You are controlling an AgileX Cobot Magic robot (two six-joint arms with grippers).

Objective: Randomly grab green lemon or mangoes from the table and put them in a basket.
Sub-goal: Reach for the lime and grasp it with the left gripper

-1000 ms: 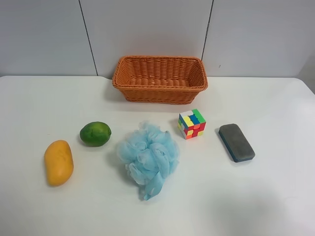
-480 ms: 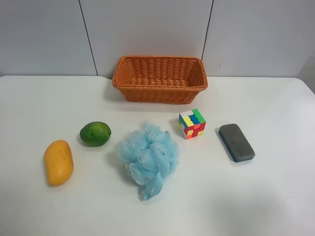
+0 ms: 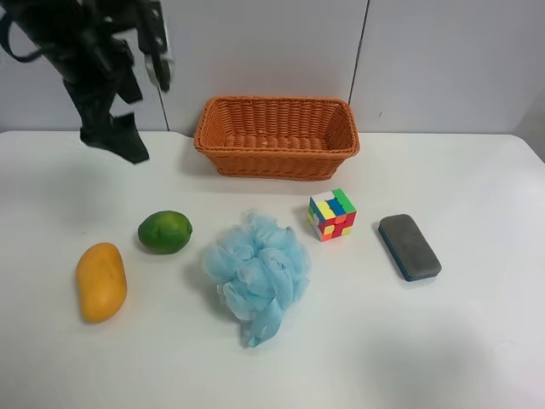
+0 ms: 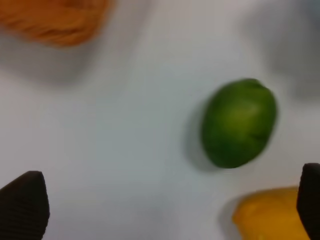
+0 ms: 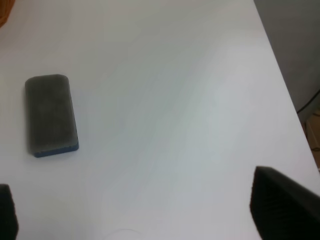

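Observation:
The green lemon [image 3: 165, 232] lies on the white table [image 3: 460, 341] at the left, with the yellow-orange mango [image 3: 101, 281] just in front of it. The orange wicker basket [image 3: 277, 158] stands at the back middle and looks empty. The arm at the exterior high view's left is my left arm; its gripper [image 3: 119, 143] hangs above the table behind the lemon. In the left wrist view the left gripper [image 4: 165, 210] is open and empty, with the lemon [image 4: 239, 122], mango [image 4: 272, 215] and a basket corner [image 4: 55, 20] below. My right gripper [image 5: 145, 215] is open and empty.
A light blue bath pouf [image 3: 255, 273] lies in the middle. A coloured puzzle cube [image 3: 332, 215] sits right of it. A grey eraser block [image 3: 410, 247] lies further right and also shows in the right wrist view [image 5: 50, 115], well in from the table's edge.
My left arm has come into the exterior high view at the upper left; no arm showed before. The fruits, basket and other objects have not moved.

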